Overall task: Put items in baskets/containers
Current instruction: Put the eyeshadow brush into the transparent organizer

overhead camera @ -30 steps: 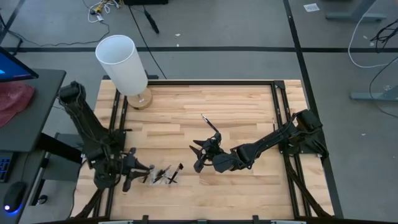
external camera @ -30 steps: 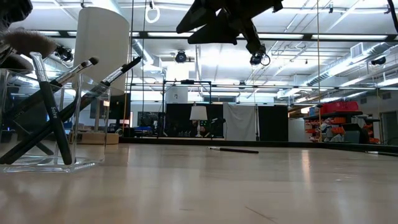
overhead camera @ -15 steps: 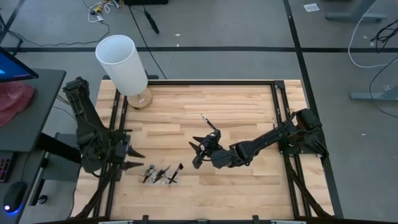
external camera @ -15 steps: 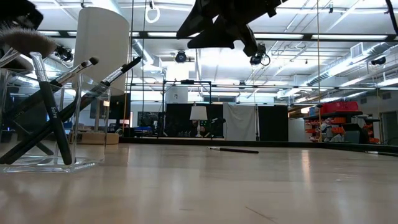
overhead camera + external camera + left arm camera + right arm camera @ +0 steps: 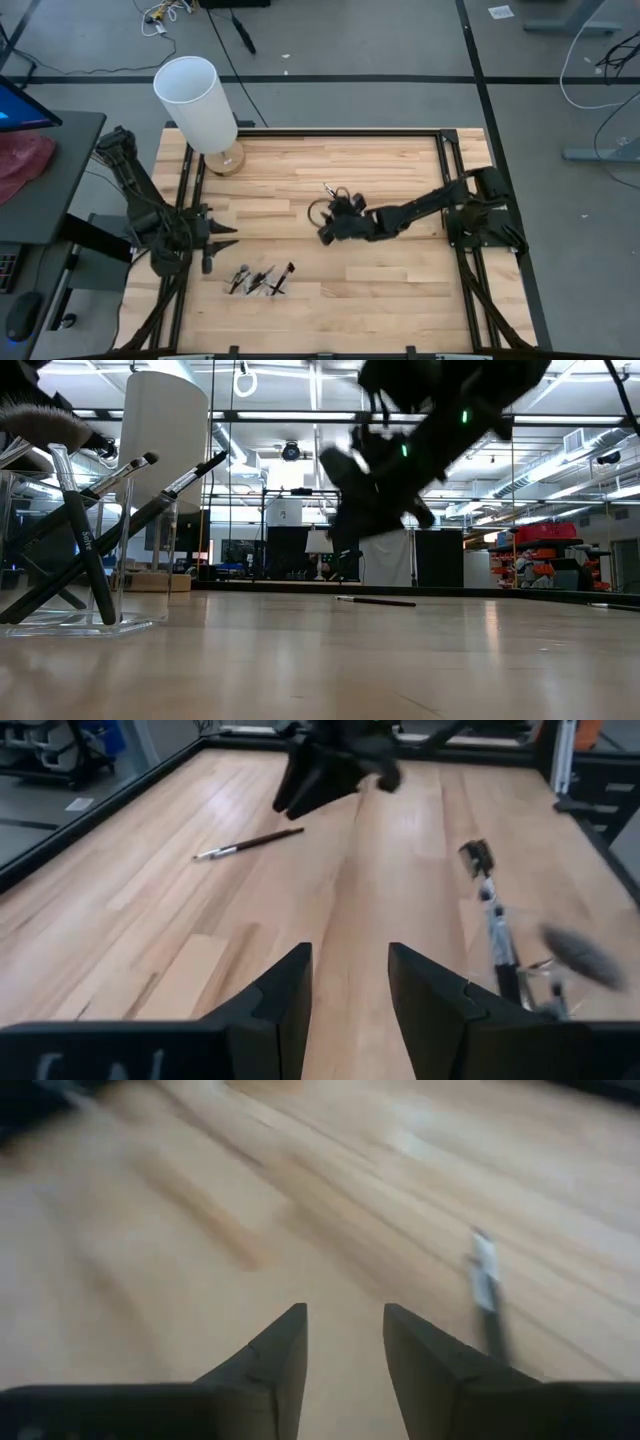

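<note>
**While R claw hangs over lone brush, L claw waits by tray**

While the R claw (image 5: 318, 210) hangs above mid-bench w/ fingers spread and nothing between them, one loose brush (image 5: 328, 189) lies on the bench (image 5: 400, 290) just beyond it, also seen in the L wrist view (image 5: 250, 844). Clear tray (image 5: 75, 622) sits near the bench's front-left part w/ several brushes (image 5: 262, 279) leaning in it, tufts up. L claw (image 5: 222, 241) is at the left edge, near the tray, fingers apart, holding nothing. White cylinder (image 5: 195, 102) stands at the far-left corner
</note>
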You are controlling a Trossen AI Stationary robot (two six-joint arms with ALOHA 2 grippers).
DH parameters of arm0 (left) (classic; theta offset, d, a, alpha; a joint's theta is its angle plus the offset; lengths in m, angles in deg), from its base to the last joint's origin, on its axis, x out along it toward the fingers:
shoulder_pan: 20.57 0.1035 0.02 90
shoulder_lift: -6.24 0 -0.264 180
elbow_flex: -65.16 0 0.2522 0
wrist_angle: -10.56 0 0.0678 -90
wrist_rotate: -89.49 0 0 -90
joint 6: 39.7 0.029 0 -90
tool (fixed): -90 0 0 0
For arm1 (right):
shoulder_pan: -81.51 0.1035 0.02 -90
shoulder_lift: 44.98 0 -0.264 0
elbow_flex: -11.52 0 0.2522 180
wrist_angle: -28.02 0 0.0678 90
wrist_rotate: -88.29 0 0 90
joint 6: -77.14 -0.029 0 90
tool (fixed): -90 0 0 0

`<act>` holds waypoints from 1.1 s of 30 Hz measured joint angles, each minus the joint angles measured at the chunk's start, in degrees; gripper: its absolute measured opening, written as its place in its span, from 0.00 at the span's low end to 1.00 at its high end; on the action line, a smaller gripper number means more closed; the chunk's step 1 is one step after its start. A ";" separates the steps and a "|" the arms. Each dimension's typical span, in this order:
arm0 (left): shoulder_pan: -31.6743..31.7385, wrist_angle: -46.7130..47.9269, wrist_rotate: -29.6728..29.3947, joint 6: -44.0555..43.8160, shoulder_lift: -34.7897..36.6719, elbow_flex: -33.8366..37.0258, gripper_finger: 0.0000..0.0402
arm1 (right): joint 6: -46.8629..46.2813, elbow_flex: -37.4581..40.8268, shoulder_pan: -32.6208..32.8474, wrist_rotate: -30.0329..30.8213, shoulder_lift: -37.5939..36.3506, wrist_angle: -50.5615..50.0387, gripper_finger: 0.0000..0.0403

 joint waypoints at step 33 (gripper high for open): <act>1.37 -0.45 -0.42 -1.12 0.00 2.02 0.34 | 3.39 15.29 -13.10 -8.32 0.78 9.03 0.34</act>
